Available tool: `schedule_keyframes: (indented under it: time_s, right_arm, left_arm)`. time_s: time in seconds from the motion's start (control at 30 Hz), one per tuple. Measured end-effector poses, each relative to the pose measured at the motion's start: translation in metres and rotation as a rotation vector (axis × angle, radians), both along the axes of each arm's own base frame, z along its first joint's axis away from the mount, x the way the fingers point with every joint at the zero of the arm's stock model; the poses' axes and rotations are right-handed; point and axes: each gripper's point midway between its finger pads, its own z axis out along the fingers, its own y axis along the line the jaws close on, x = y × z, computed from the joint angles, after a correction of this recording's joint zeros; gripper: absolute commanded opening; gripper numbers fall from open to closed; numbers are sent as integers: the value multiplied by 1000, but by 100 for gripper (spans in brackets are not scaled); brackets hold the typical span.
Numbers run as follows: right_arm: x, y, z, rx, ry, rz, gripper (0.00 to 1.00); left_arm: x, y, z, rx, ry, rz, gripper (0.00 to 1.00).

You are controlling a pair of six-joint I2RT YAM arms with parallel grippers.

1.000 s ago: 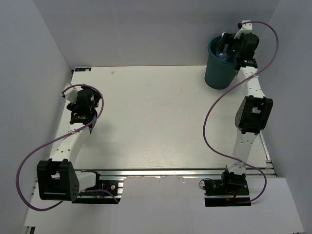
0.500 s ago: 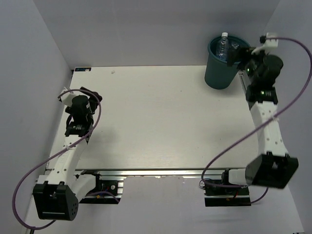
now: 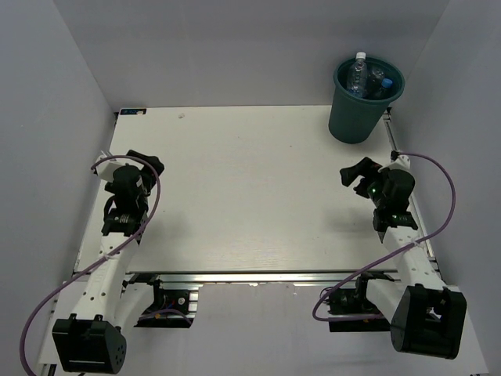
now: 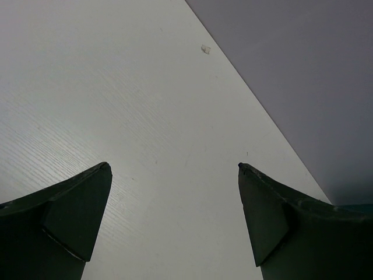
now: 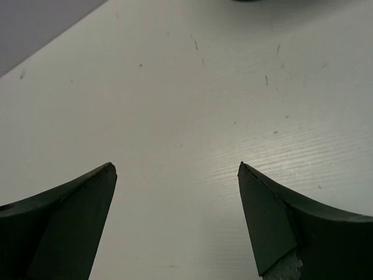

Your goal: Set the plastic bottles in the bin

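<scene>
The dark teal bin [image 3: 351, 117] stands at the table's far right corner. Plastic bottles stick up inside it: a clear one with a white cap [image 3: 358, 75] and another with a blue cap [image 3: 381, 84]. My right gripper [image 3: 352, 174] hangs open over the right side of the table, well in front of the bin, nothing between its fingers [image 5: 274, 227]. My left gripper [image 3: 145, 161] is open above the left side of the table, far from the bin. Only bare white tabletop shows between its fingers [image 4: 70, 216].
The white table [image 3: 250, 188] is walled by grey panels at the back and both sides. A small mark [image 4: 205, 49] lies near the back edge. A purple cable [image 3: 438, 204] loops off the right arm, another cable [image 3: 55, 290] off the left.
My right arm has pulled back from over the bin to the table's right side, gripper open throughout. A clear bottle now shows standing in the bin. The left arm has drawn back slightly.
</scene>
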Motion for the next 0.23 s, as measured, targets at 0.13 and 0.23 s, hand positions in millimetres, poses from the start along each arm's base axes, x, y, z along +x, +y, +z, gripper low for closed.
schedule_keyframes:
  time_s: [0.13, 0.23]
  right_arm:
    - [9, 0, 27, 6, -77, 0, 89]
    - [12, 2, 35, 12, -110, 8, 89]
  left_arm:
    - [0, -2, 0, -9, -1, -6, 98]
    - [0, -2, 0, -12, -2, -5, 98]
